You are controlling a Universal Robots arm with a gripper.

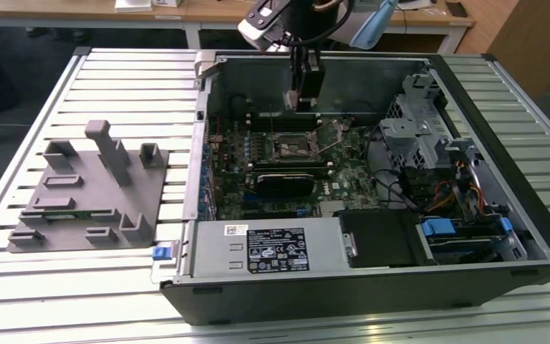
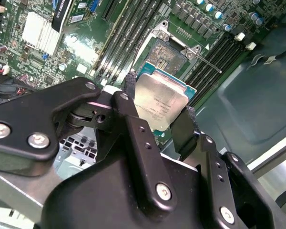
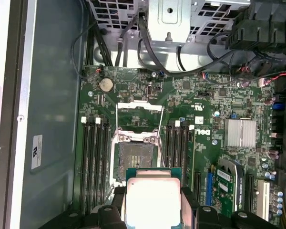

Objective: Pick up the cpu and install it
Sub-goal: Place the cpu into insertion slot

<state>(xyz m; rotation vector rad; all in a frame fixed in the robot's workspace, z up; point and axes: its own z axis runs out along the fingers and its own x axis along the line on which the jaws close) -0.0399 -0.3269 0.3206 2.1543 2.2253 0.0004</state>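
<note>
The cpu (image 2: 159, 102), a flat square chip with a pale silvery top and green edge, is clamped between my gripper's black fingers (image 2: 133, 109). In both wrist views it hangs above the motherboard, apart from it, with the cpu (image 3: 152, 198) just short of the open socket (image 3: 133, 157). The socket (image 2: 168, 53) shows bare contacts, and its frame and thin lever (image 2: 210, 60) are swung open. In the exterior view my gripper (image 1: 304, 104) hangs inside the open computer case, above the far part of the board behind the socket (image 1: 291, 147).
A grey plastic fixture (image 1: 84, 193) lies on the slatted table at the exterior view's left. Inside the case (image 1: 533, 215), memory slots (image 3: 96, 162) flank the socket. A black block (image 1: 292, 179) sits in front of it, a metal drive cage (image 1: 418, 136) to the exterior view's right, and a power supply (image 1: 266, 247) at the front.
</note>
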